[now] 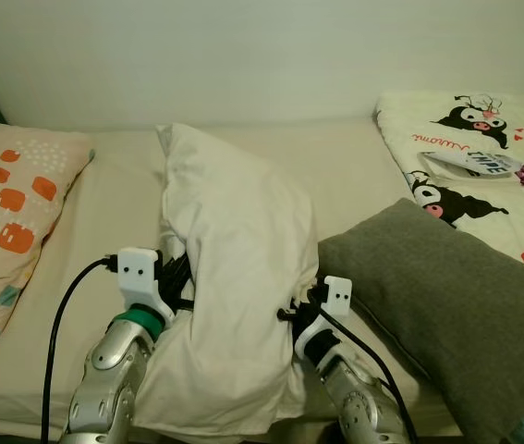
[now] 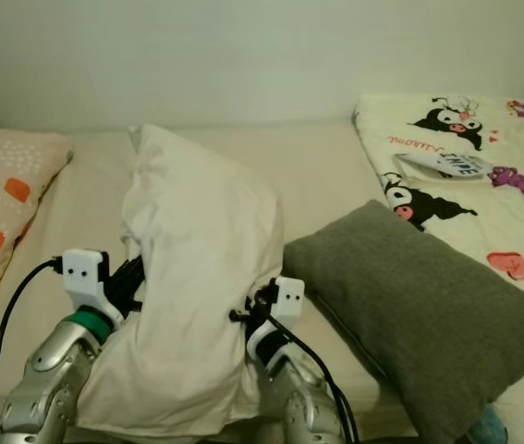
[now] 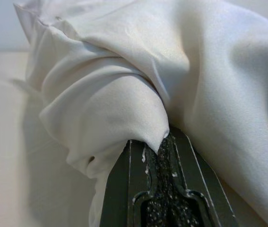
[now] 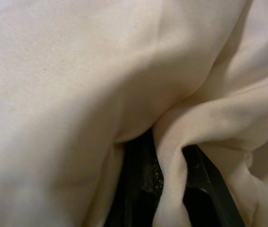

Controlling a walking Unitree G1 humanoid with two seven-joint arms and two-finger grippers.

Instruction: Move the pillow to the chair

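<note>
A big white pillow stands on end at the bed's near edge, held between my two arms. My left gripper presses into its left side. In the left wrist view the left gripper is shut on a bunched fold of the pillow. My right gripper digs into the pillow's right side, its tips buried in cloth. In the right wrist view the right gripper has a ridge of the pillow's fabric pinched between the black fingers.
A grey pillow lies close to my right arm on the bed. An orange-patterned pillow lies at the left. A cartoon-print blanket covers the far right. A pale wall runs behind the bed.
</note>
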